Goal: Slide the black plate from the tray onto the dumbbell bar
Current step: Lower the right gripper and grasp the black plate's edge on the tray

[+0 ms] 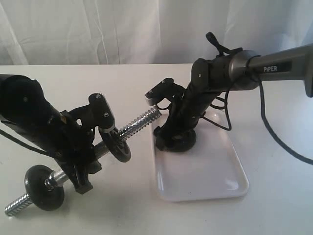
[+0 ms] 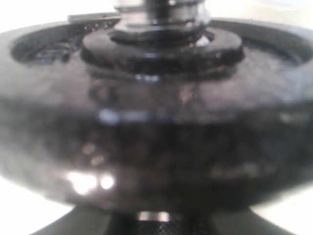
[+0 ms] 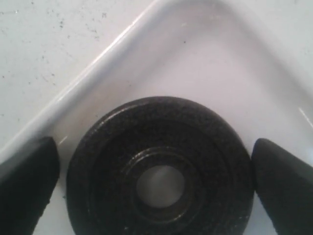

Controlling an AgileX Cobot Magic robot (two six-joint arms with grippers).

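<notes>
The black plate (image 3: 210, 161) lies flat in the far-left corner of the white tray (image 1: 205, 166), its centre hole facing up. My right gripper (image 1: 176, 141) is lowered over it and stands open (image 3: 156, 152); one finger (image 3: 29, 171) sits on each side of the plate, close to its rim. My left gripper (image 1: 85, 156) is shut on the dumbbell bar (image 1: 142, 121) and holds it tilted, with the free threaded end pointing up toward the tray. In the left wrist view a black disc (image 2: 156, 122) mounted on the bar fills the picture and hides the fingers.
Two black discs ride on the bar, one (image 1: 117, 144) just beyond my left gripper and one (image 1: 44, 186) near the low end resting by the table. The tray rim (image 3: 98, 68) runs close behind the plate. White cloth hangs behind the table.
</notes>
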